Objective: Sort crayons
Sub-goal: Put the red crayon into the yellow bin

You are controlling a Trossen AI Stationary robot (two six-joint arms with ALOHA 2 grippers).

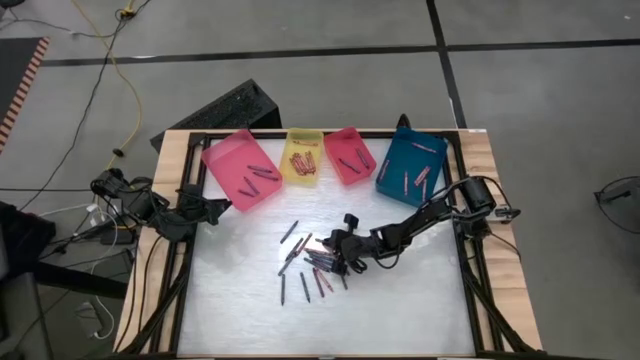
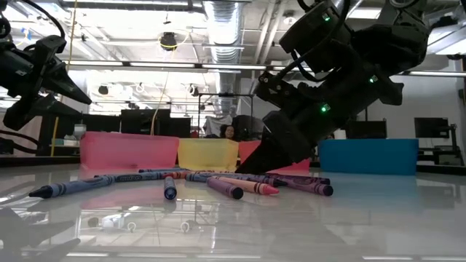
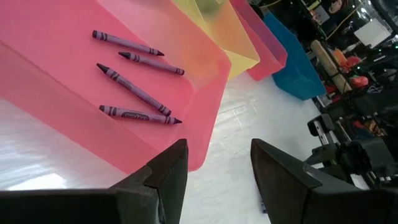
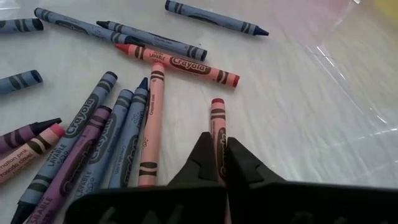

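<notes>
Several loose crayons (image 1: 315, 262) in blue, purple, pink and red lie scattered on the white table top, seen close up as crayons (image 4: 118, 137) in the right wrist view. My right gripper (image 1: 338, 245) reaches slanting down into this pile and is shut on a red crayon (image 4: 217, 121). My left gripper (image 3: 217, 180) stands open at the table's left, just before the pink tray (image 3: 74, 56), which holds several purple crayons (image 3: 134, 87). Nothing is between its fingers. My right gripper pinches the red crayon between its two fingertips (image 4: 202, 155), at the crayon's wrapped shaft (image 4: 219, 140). The fingers come slanting down from the table's right and lie along the crayon. Its free end (image 4: 217, 103) sticks out ahead of them. I cannot tell whether it is off the table.
Four trays stand in a row along the far edge: pink (image 1: 240, 170), yellow (image 1: 302, 157), red (image 1: 349, 155) and blue (image 1: 412, 165), each with a few crayons in it. Bare table top lies near the front edge.
</notes>
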